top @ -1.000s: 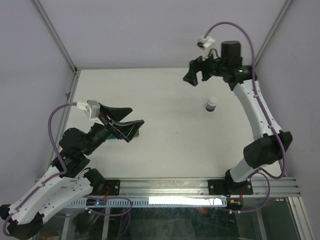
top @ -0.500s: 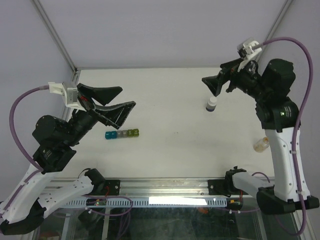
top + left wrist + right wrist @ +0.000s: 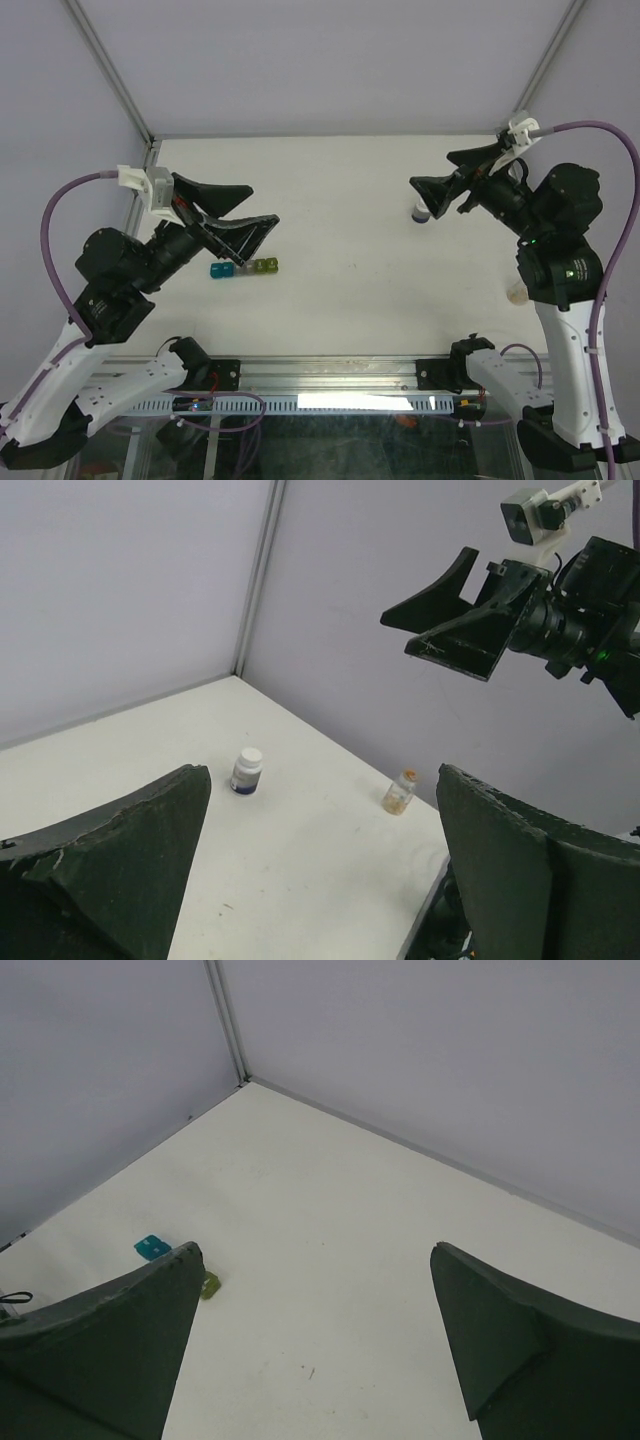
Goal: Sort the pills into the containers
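Overhead, left gripper (image 3: 258, 205) and right gripper (image 3: 432, 172) hang empty, jaws wide apart; containers (image 3: 246, 268) lie near the left. A careless descent could shove them or topple the bottle (image 3: 247, 771).

The white table (image 3: 340, 200) is bearing the containers (image 3: 244, 268), lying just beneath the left gripper (image 3: 262, 204). A white-capped bottle (image 3: 247, 771) is standing under the right gripper (image 3: 432, 169), and an amber bottle (image 3: 399, 792) is sitting well in front of it.

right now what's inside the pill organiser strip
Nothing can be made out inside the pill organiser strip: overhead, its compartments are too small to tell. A finger of the open left gripper covers part of it.
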Motion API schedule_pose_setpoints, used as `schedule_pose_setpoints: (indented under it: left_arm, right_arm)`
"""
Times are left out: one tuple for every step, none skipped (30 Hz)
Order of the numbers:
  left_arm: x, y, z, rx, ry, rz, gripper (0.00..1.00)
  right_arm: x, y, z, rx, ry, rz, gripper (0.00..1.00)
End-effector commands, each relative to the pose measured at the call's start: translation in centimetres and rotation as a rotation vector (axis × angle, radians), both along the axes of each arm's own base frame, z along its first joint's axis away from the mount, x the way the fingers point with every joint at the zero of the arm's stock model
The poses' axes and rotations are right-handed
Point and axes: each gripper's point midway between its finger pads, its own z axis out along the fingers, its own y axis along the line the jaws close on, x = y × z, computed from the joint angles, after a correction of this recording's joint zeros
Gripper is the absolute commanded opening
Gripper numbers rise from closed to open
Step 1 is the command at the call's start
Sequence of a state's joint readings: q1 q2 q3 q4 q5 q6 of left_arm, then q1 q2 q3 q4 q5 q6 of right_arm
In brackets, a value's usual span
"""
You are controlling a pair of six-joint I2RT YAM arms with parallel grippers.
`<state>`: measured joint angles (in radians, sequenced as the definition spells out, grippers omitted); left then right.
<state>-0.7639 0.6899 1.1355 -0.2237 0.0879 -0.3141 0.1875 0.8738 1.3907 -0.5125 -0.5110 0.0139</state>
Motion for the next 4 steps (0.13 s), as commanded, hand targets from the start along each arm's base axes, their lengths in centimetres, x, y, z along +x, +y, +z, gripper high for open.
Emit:
schedule_pose_setpoints:
  left_arm:
    - [-0.62,0.25,-0.39,0.002,0.001,-0.017,0.99]
    - [-0.69,0.21,-0.5,0.007,0.002,-0.022,0.99]
    - [-0.73,0.13,-0.71,0.016,0.003,-0.026,0.99]
    - [-0.7,0.15,-0.89,0.025,0.008,-0.025,0.99]
  right_arm:
    - [-0.37,-0.39,1.26,0.04,-0.037,-0.027,0.99]
    - [-0.27,-0.4,0.91,0.039,-0.025,-0.029,0.99]
    - [-0.22,-0.43,0.59,0.039,-0.014,-0.032,0.99]
    - [-0.25,-0.5,0.37,0.039,-0.011,-0.037,0.99]
